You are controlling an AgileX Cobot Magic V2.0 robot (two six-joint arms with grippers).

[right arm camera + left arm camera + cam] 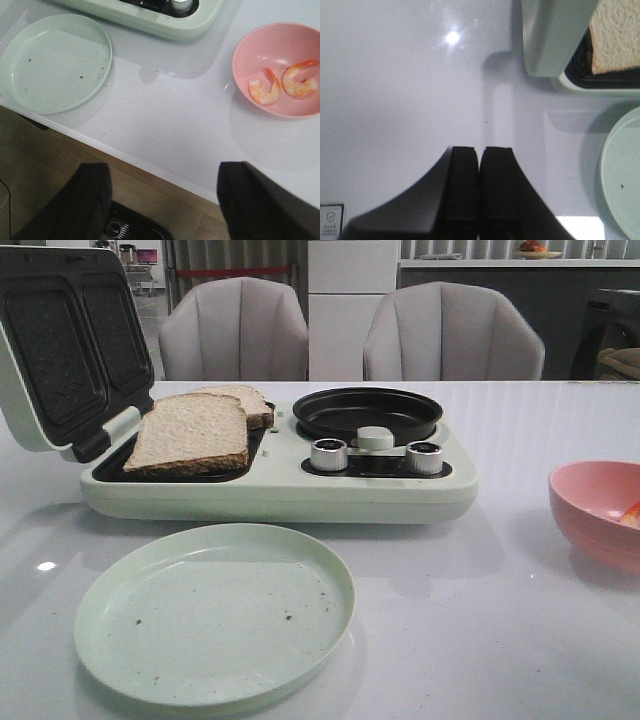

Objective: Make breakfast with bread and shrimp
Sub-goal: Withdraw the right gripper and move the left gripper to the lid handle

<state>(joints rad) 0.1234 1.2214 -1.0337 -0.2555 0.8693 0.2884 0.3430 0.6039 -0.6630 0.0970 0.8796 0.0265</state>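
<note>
Two bread slices (193, 432) lie overlapping in the open sandwich maker (280, 485); the back slice (245, 400) is partly covered by the front one. A corner of bread shows in the left wrist view (615, 37). Two shrimp (265, 89) (300, 80) lie in the pink bowl (272, 42), which stands at the table's right in the front view (590, 505). My left gripper (479, 152) is shut and empty above bare table, left of the maker. My right gripper (162, 172) is open and empty, above the table's front edge. Neither gripper shows in the front view.
A pale green plate (215, 612) with crumbs sits in front of the maker, also in the right wrist view (55, 62). The maker has a raised lid (60, 345), a round black pan (367, 412) and two knobs (329, 454). Two chairs stand behind the table.
</note>
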